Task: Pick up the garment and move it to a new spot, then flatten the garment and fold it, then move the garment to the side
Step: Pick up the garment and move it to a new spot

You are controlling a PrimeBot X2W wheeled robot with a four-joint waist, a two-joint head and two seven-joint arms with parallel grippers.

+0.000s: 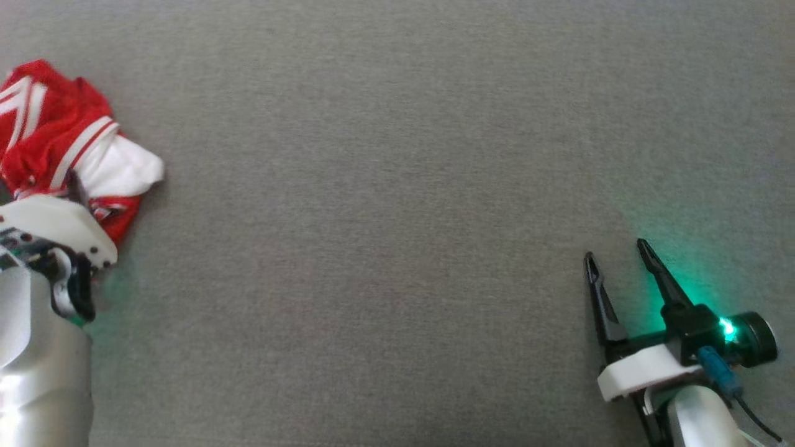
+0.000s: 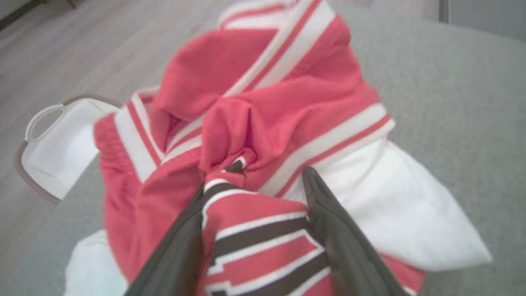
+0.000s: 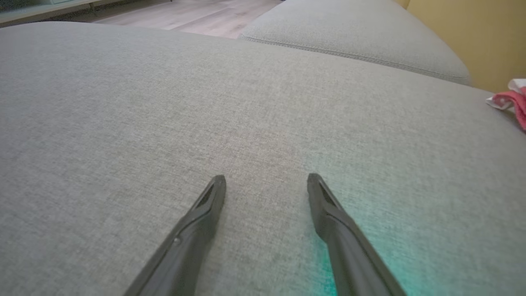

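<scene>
The garment (image 1: 56, 130) is a crumpled heap of red cloth with white bands and a white lining, lying at the far left of the grey cushion (image 1: 397, 186). My left gripper (image 1: 74, 186) sits on the heap's near edge, mostly hidden under its white wrist housing. Seen from the left wrist, the garment (image 2: 267, 102) lies close ahead, and my left gripper (image 2: 254, 181) is open, its two dark fingers straddling a striped red, white and black fold. My right gripper (image 1: 615, 249) rests open at the lower right, far from the cloth. The right wrist view has that gripper (image 3: 266, 177) over bare cushion, with a corner of another red and white cloth at the right edge.
A white handled basket (image 2: 53, 148) stands on the wooden floor (image 2: 82, 49) just beyond the cushion's edge beside the garment. A second grey cushion (image 3: 357, 37) lies further off, with a yellow wall (image 3: 472, 28) behind it. A wide stretch of cushion separates the two grippers.
</scene>
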